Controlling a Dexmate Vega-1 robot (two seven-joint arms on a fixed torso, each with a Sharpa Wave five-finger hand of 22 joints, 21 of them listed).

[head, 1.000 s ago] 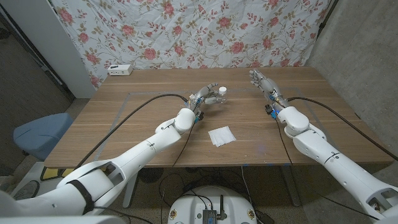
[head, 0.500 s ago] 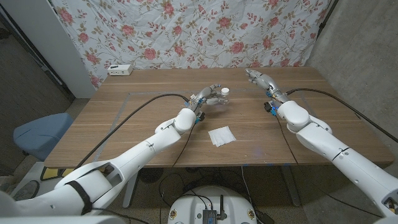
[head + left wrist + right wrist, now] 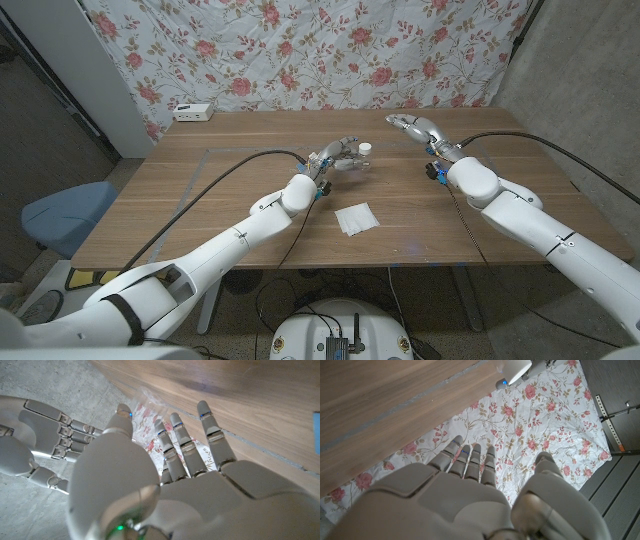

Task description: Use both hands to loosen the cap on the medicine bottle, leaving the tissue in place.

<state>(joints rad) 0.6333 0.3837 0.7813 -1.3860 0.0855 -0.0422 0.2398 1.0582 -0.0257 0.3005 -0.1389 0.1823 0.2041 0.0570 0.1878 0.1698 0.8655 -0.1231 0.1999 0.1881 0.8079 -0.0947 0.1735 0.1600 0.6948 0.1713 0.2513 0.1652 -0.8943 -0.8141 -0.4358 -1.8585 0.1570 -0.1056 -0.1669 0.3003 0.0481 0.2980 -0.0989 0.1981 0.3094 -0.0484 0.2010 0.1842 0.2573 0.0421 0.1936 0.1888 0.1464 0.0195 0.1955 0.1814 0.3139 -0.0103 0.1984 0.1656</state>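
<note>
**Bottle gripped by left; right not yet on cap**

Progress: early stage. The left robot hand [image 3: 343,156] holds the medicine bottle [image 3: 362,157] above or on the bench [image 3: 220,190]; I cannot tell whether its base touches the wood. Fingers curl round the bottle body, and the white cap [image 3: 366,148] sticks out past the fingertips on the side facing the other arm. In the left wrist view the bottle itself is mostly hidden behind the palm; only a clear edge shows past the fingers.

The right robot hand [image 3: 410,124] holds nothing, fingers apart and extended toward the bottle. It is near the cap but clearly apart from it, a little farther back on the bench. No contact with the cap yet.

Tissue [image 3: 356,218]: lies flat on the bench, well apart from both robot hands, on the near side of the left one. It looks undisturbed.

Left to do, by my reading: bring the right robot hand onto the cap, grip, twist to loosen while the left steadies the bottle.
</note>
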